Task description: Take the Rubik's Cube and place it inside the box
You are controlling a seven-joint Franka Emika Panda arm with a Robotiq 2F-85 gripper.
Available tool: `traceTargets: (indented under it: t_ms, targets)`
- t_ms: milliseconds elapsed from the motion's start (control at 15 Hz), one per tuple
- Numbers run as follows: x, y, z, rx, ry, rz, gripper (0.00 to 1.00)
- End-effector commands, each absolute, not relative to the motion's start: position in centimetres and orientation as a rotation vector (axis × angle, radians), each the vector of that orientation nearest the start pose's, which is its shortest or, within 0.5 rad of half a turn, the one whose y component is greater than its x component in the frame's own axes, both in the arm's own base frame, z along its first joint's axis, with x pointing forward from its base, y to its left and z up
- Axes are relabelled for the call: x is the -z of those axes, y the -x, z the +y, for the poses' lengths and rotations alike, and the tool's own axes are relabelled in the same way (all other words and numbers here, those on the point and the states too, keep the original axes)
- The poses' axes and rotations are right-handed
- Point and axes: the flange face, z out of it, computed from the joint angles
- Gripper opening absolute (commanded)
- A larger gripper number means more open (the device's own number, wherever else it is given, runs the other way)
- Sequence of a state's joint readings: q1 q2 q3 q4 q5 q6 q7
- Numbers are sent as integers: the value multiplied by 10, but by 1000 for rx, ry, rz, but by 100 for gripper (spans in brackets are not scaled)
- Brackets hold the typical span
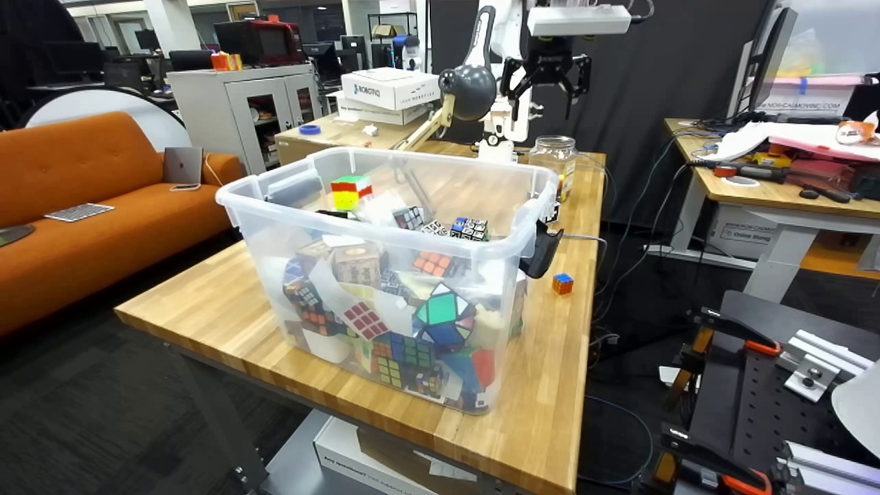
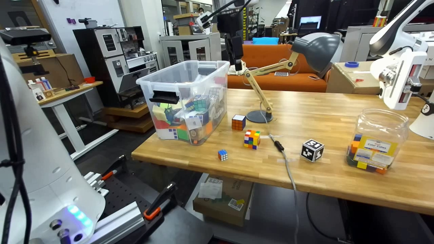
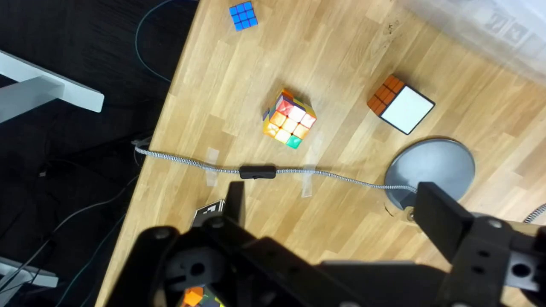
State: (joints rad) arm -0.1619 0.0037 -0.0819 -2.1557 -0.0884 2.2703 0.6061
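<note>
Several Rubik's cubes are in view. On the table, a scrambled cube [image 2: 252, 139] shows near the top middle of the wrist view [image 3: 290, 121]. A white-topped cube with an orange side [image 2: 238, 122] sits nearer the tub [image 3: 407, 110]. A small blue-topped cube [image 2: 222, 155] sits by the table edge [image 1: 562, 283]. The box, a see-through plastic tub [image 2: 183, 79], stands on the table with many cubes inside [image 1: 385, 230]. My gripper [image 3: 331, 187] is open and empty, high above the table, pointing down [image 1: 543, 110]. In an exterior view the tub hides the two larger loose cubes.
A desk lamp [image 2: 315, 51] stands close to my gripper, its round base [image 3: 443, 166] near the white-topped cube. Its cord with a black switch [image 3: 257, 172] crosses the table. A black-and-white patterned cube [image 2: 312, 150] and a clear jar [image 2: 376, 152] stand farther along.
</note>
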Motion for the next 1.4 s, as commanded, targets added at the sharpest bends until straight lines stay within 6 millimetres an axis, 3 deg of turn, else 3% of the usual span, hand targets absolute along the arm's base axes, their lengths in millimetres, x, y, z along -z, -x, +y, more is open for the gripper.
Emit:
traceTargets:
  t_ms: [0,333,400,533,1067,1333]
  targets:
    - [-359,-542,-154,124,2932,1306,100]
    - [-273,-550,-176,-208,2868,1414,100]
    - [-279,-539,-173,-132,2898,1399,100]
    - [-264,-547,-175,-172,2881,1418,100]
    - [-270,-550,-176,-178,2878,1420,100]
    - [-255,-563,-178,-236,2849,1355,100]
